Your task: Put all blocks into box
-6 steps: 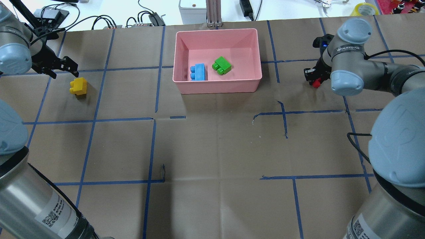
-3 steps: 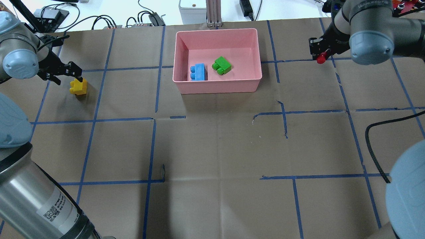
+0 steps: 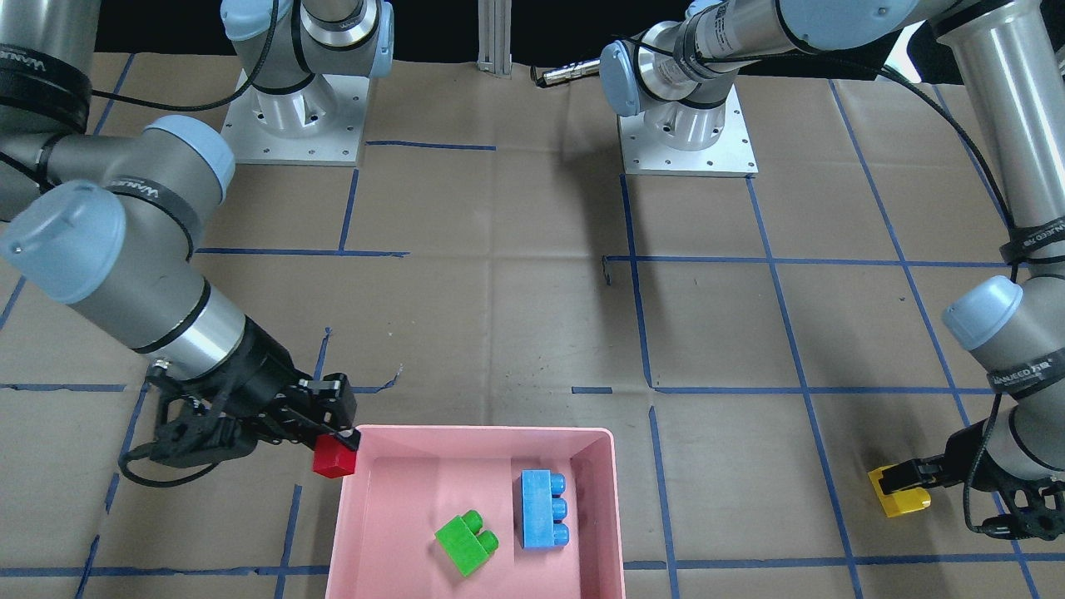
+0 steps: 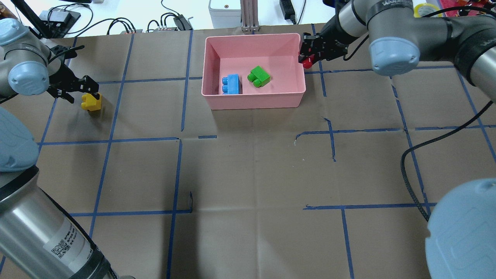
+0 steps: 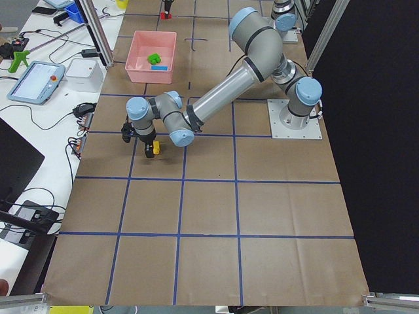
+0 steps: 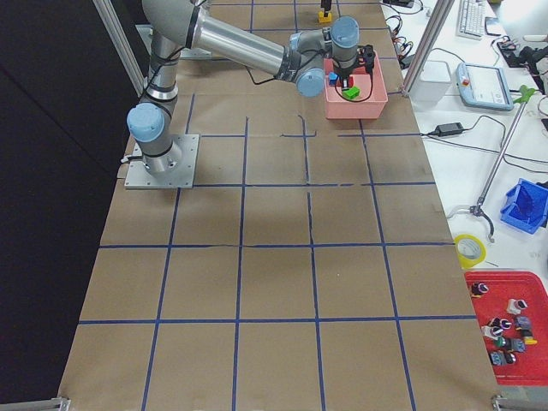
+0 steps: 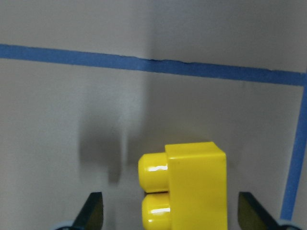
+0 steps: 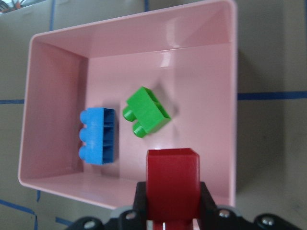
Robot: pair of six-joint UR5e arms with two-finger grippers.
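Observation:
The pink box [image 4: 252, 36] stands at the table's far middle. It holds the blue block [image 4: 231, 84] and the green block [image 4: 259, 76]. My right gripper [image 4: 310, 56] is shut on the red block [image 4: 308, 62] and holds it above the box's right rim. The right wrist view shows the red block [image 8: 172, 179] over the box wall [image 8: 134, 21]. My left gripper [image 4: 88, 92] is open and low around the yellow block [image 4: 92, 102] on the table at the left. In the left wrist view the yellow block [image 7: 194, 184] lies between the fingertips [image 7: 93, 213] with gaps on both sides.
Brown paper with blue tape lines covers the table. Cables and small devices [image 4: 174, 21] lie beyond the far edge behind the box. The right arm's black cable [image 4: 410, 155] hangs over the right side. The arm bases [image 3: 686, 133] stand at the robot's end.
My right gripper has carried the red block left from the table's right side to the box's right rim. My left gripper has moved over the yellow block.

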